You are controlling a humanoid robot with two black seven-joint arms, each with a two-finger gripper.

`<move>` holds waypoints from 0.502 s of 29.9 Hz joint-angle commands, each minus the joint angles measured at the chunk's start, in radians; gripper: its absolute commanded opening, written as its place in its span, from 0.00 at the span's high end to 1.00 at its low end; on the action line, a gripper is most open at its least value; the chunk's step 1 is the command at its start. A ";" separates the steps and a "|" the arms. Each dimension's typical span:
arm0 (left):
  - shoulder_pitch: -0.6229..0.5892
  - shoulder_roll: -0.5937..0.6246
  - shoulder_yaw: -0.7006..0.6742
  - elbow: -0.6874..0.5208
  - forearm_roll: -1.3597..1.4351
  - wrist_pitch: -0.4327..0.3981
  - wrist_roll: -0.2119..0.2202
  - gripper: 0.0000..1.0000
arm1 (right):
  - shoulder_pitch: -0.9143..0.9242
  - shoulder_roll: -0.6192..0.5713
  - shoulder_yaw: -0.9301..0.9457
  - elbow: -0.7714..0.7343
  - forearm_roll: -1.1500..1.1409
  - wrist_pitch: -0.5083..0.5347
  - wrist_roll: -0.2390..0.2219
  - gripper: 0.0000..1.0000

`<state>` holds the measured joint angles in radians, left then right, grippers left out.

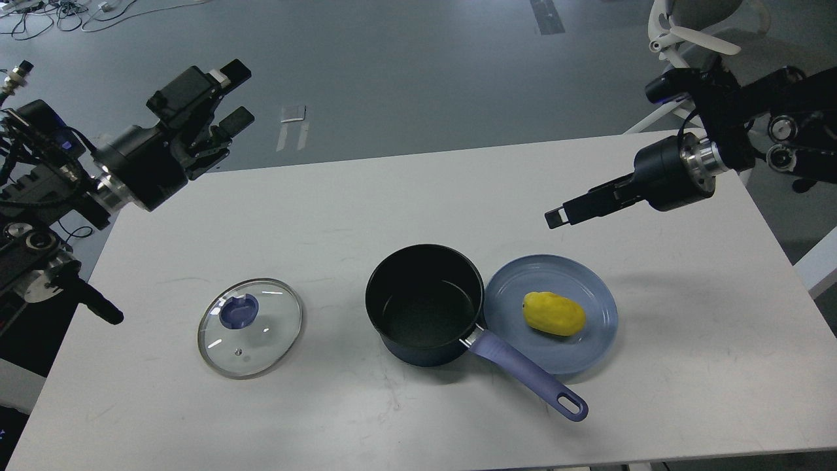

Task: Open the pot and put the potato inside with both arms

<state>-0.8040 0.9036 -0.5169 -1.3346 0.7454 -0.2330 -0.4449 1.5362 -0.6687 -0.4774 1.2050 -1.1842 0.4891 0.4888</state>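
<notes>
Two black arms hang above the white table (405,196), neither touching anything. On the left, the left claw (232,98) is raised beyond the table's far-left corner with its fingers spread apart and nothing between them. On the right, the right claw (575,209) points in over the table from the far-right side; it shows as a narrow dark bar, and I cannot tell whether its fingers are apart or together.

Near the middle of the table, toward the front edge, the pot (425,307) stands uncovered, its black inside bare and its lavender handle (529,376) running toward the front-right. Just beside it on the right, touching or nearly so, lies a pale-blue plate (569,353) with the potato (554,313) resting on it. Well apart to the left of the pot, a glass lid (250,327) with a blue knob lies flat on the table.
</notes>
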 commanded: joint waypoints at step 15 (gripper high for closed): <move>0.000 0.005 -0.002 -0.028 0.000 0.000 0.015 0.03 | 0.016 0.268 -0.211 -0.041 -0.226 -0.027 0.000 0.00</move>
<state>-0.8040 0.9083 -0.5188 -1.3599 0.7454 -0.2332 -0.4329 1.5612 -0.4435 -0.6678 1.1827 -1.4080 0.4859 0.4888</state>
